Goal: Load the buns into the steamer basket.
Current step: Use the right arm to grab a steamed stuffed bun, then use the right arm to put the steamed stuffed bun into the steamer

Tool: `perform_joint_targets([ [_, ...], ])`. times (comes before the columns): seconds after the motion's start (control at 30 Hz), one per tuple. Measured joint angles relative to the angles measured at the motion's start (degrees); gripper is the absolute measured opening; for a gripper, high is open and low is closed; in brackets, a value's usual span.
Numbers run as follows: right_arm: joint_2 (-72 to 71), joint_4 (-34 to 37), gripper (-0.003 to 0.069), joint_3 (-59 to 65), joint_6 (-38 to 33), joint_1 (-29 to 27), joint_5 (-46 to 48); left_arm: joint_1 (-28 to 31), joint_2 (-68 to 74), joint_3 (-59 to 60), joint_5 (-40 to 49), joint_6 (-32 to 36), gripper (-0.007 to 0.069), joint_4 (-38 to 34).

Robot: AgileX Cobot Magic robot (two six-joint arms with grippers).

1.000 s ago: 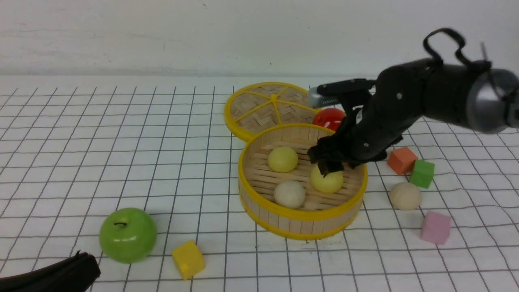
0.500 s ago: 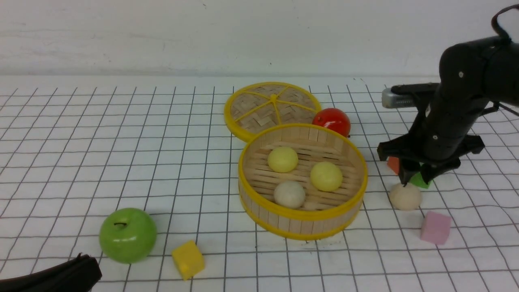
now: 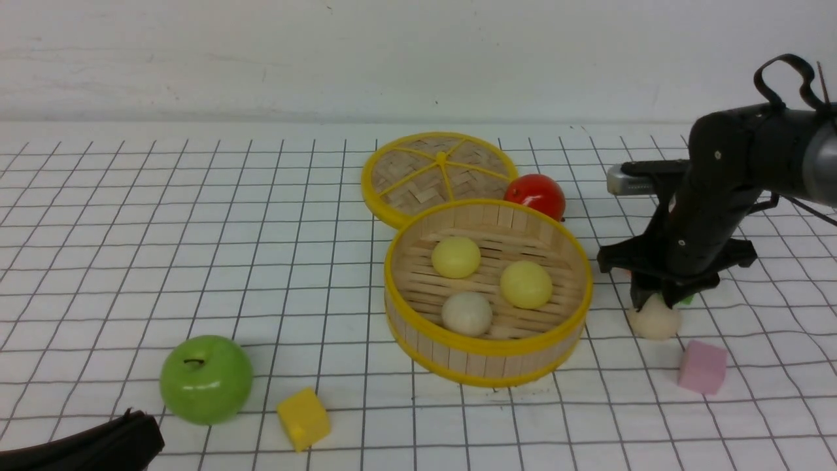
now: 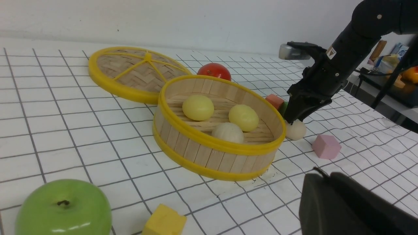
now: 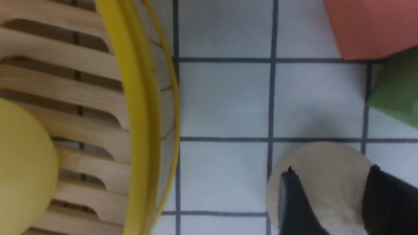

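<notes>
Right gripper (image 3: pixel 652 302) points straight down onto the fourth bun (image 3: pixel 655 324). The jaws are partly open and its fingers (image 5: pixel 294 202) sit over the top of the ball, closer together than it is wide. In the right wrist view both look pressed against it, but we don't read this as a grip on that bun yet. The bun rests on the table (image 3: pixel 196 229) and is not lifted.

It is the off-white one, just right of the steamer basket (image 3: pixel 487 353) and close to its wall but not touching. An orange cube (image 5: pixel 372 26) and a green cube (image 5: pixel 395 88) sit just beyond it, toward the table's far edge. A pink cube (image 3: pixel 702 366) is near it on the near side.

Progress is three of four. Two yellow buns (image 3: pixel 456 256) and one off-white bun (image 3: pixel 466 313) lie on the slats inside the basket, apart from each other. What is left, as we judge it, is to grip and lift this last one, carry it left over the yellow rim and let go in the free space on the slats.

Further out, the lid (image 3: pixel 435 173) lies flat behind the basket with a red ball (image 3: pixel 536 194) beside it. A green apple (image 3: pixel 206 378) and a yellow cube (image 3: pixel 303 417) are toward the near edge on the left. The left gripper (image 3: pixel 131 435) is parked at the near left corner — closed, with nothing in it that we can see.
</notes>
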Motion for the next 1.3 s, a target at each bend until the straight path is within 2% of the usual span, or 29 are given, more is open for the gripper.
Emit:
perform_joint_targets([
  [0.2,0.8,0.0,0.0256,-0.1,0.0,0.0,-0.4,0.0,0.0,0.0,0.0,0.0,0.0018,0.0],
  [0.27,0.8,0.0,0.0182,-0.1,-0.1,0.0,-0.3,0.0,0.0,0.0,0.0,0.0,0.0018,0.0],
  [0.3,0.8,0.0,0.0182,-0.1,-0.2,0.0,-0.2,0.0,0.0,0.0,0.0,0.0,0.0018,0.0],
  [0.37,0.4,0.0,0.0083,-0.1,-1.8,0.0,0.5,0.0,0.0,0.0,0.0,0.0,0.0018,0.0],
  [0.43,-0.6,0.1,0.0021,-0.1,-3.0,0.0,1.2,0.0,0.0,0.0,0.0,0.0,0.0018,0.0],
  [0.47,-1.4,0.3,0.0012,-0.1,-3.3,0.0,1.7,0.0,0.0,0.0,0.0,0.0,0.0018,0.0],
  [0.6,-5.9,1.2,0.001,-0.1,-3.8,1.4,1.9,0.0,0.0,0.0,0.0,0.0,0.002,0.0],
  [0.77,-10.7,5.3,0.0015,-2.6,-8.2,7.1,-3.9,0.0,0.0,0.0,0.0,0.0,0.0025,0.0],
  [0.93,-7.9,8.4,0.0018,-4.0,-10.8,11.2,-11.9,0.0,0.0,0.0,0.0,0.0,0.0032,-0.2],
  [1.07,-1.7,8.4,0.0036,-4.1,-11.0,12.0,-17.5,0.0,0.0,0.0,0.0,0.0,0.0036,-0.2],
  [1.13,0.3,8.3,0.0052,-4.1,-11.0,12.0,-19.5,0.0,0.0,0.0,0.0,0.0,0.0036,-0.2],
  [1.3,3.3,5.9,0.0186,-4.1,-11.0,12.0,-24.6,0.0,0.0,0.0,0.0,0.0,0.0036,-0.2],
])
